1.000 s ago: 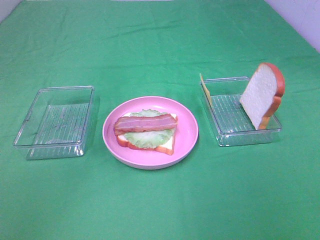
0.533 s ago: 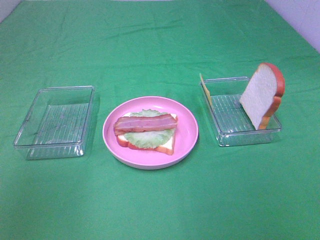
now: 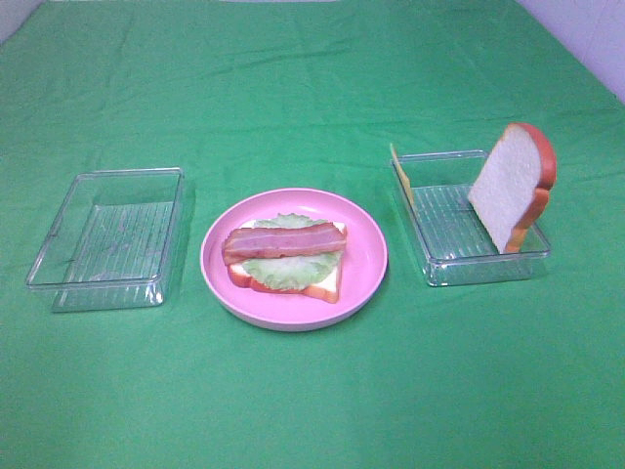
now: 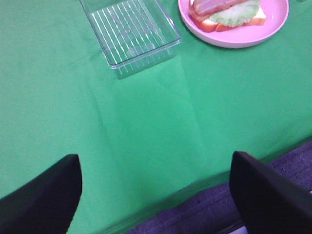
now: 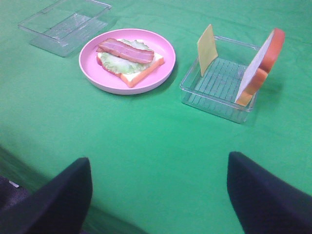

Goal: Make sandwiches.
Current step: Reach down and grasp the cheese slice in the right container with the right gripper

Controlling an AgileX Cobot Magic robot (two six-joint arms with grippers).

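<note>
The left end effector (image 4: 155, 158) and right end effector (image 5: 160, 158) are hanging wide open at the green worktop's (image 3: 312, 410) edge, while the half-built sandwich (image 3: 285, 256) is sitting on the pink plate (image 3: 366, 264) well ahead of both.

A green tablecloth (image 3: 312, 88) covers the whole table, with soft creases and a few long folds. Past its far right corner a pale whitish surface (image 3: 591, 34) shows. Below the cloth's near edge lies a purple-grey surface (image 4: 195, 212). The light is even and the shadows are faint.
</note>
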